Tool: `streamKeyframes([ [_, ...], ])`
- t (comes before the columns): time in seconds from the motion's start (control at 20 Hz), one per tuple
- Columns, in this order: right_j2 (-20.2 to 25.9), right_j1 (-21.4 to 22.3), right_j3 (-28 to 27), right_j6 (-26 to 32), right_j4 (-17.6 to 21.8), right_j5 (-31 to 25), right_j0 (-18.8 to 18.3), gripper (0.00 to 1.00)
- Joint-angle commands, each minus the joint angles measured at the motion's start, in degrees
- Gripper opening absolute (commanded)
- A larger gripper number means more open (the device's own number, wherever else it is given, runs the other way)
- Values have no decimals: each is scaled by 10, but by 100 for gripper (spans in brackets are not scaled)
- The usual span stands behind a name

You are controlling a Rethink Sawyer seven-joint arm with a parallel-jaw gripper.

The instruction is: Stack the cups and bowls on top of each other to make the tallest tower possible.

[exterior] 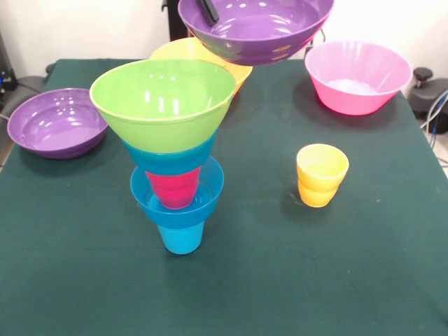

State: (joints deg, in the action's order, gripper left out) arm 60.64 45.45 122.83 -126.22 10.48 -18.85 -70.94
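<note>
Front view: purple bowl [255,31] aloft — gripper [208,10] apparently clamping its rim.

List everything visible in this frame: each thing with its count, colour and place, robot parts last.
Plastic tower: one; blue cup lowest, small blue bowl, red cup, second blue bowl, lime green bowl on top; table centre-left.
Yellow plastic cup with stepped waist: one; upright, alone, right of the tower.
Large pink plastic bowl: one; far right.
Large orange plastic bowl: one; behind the tower, mostly hidden.
Wide shallow purple plastic bowls: two; one at the left table edge, one raised at top centre.
Green table cloth: one.
Gripper: one dark tip inside the raised purple bowl; jaws unclear.
</note>
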Motion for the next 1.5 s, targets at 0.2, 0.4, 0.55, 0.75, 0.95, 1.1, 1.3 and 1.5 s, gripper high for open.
streamKeyframes([
  [0.2, 5, 3, -50, 47, 5, -84, 25, 0],
  [0.4, 3, 5, -62, 50, 3, -98, 28, 0],
  [0.55, 0, 0, -78, 55, 3, -111, 32, 0],
  [0.75, 1, -6, -74, 54, 14, -105, 27, 0],
  [0.95, -1, -11, -63, 54, 28, -92, 22, 0],
  [1.1, -6, -13, -62, 57, 37, -87, 23, 0],
  [1.3, -13, -17, -69, 64, 48, -86, 26, 0],
  [1.5, -15, -21, -74, 63, 55, -84, 25, 0],
])
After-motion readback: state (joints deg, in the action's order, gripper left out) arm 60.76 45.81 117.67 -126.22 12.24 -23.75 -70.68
